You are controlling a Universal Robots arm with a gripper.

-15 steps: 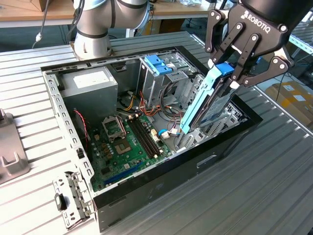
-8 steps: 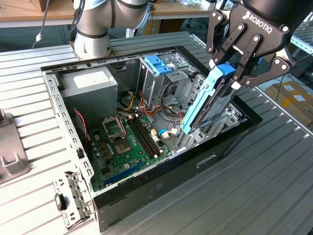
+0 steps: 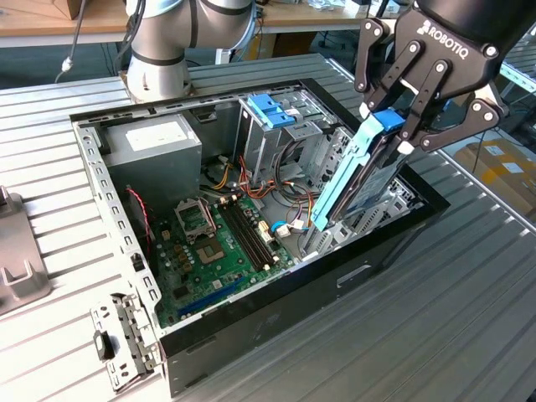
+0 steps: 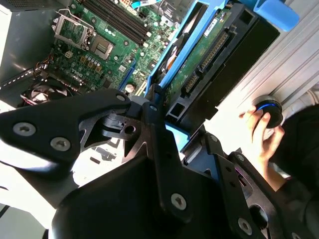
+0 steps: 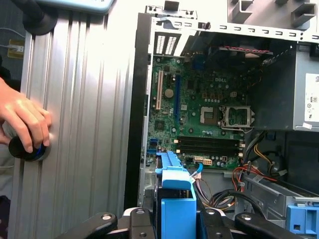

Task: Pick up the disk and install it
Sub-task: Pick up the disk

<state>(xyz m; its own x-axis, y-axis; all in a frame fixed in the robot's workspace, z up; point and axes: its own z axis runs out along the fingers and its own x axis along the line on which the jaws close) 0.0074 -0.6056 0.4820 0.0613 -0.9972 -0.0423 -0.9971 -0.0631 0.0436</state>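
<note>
A: Where is the disk (image 3: 356, 180) now? Does the gripper (image 3: 395, 126) have it?

B: Yes. The gripper is closed on it. Its black fingers (image 3: 427, 96) pinch the upper end, one on each flat side, at the blue plastic rail.

A: And which way does the disk lie from the fingers?

B: It hangs below them. The long axis is steep, a little tilted, not flat. The lower end is already inside the open computer case (image 3: 276, 322), close to the wall on the exterior view's right. I cannot tell if it touches a slot there.

A: What is around it?

B: The green motherboard (image 3: 213, 251) is beside it, and the upright cage (image 3: 272, 117) with the blue top is further back. The big grey metal box (image 3: 155, 146) is well apart.

A: How do the materials look?

B: The disk is thin, rigid and rectangular, with dark metal between smooth blue rails. In the second wrist view its green circuit side shows. The case is hard sheet metal with sharp edges, I judge.

A: Anybody near?

B: In the first wrist view a hand (image 5: 24, 119) rests on a round knob, outside the case.
</note>
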